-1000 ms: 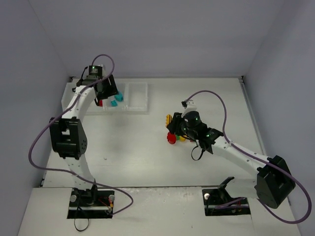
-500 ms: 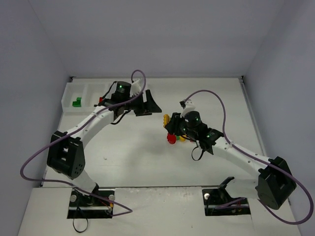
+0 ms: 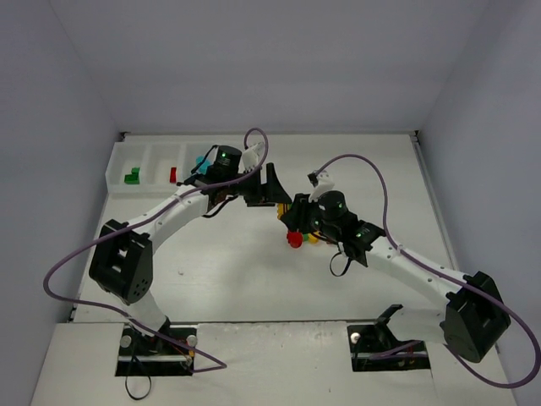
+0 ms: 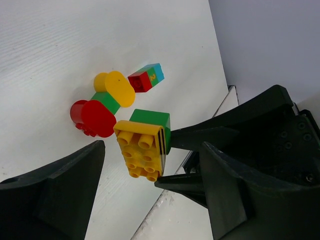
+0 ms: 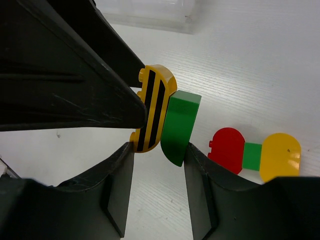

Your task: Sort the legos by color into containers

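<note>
My right gripper (image 5: 159, 150) is shut on a stack of a yellow black-striped brick and a green brick (image 5: 172, 120), held near the table's middle (image 3: 290, 204). My left gripper (image 4: 152, 146) is open, its fingers (image 4: 65, 185) on either side of that stack (image 4: 145, 142), not closed on it. A red-green-yellow stack (image 4: 100, 102) lies beside it, also in the right wrist view (image 5: 255, 152). A small red-and-cyan piece (image 4: 147, 78) lies beyond. The translucent tray (image 3: 148, 186) at the far left holds a green brick (image 3: 131, 178), a red brick (image 3: 172, 174) and a cyan brick (image 3: 201, 161).
The two arms meet at the table's middle, the left arm (image 3: 182, 207) stretched across from the tray side. The left gripper's black fingers (image 5: 65, 65) fill the upper left of the right wrist view. Grey walls enclose the table.
My left arm has swung from over the tray to the right, up to the stack in my right gripper. The right arm has barely moved.
</note>
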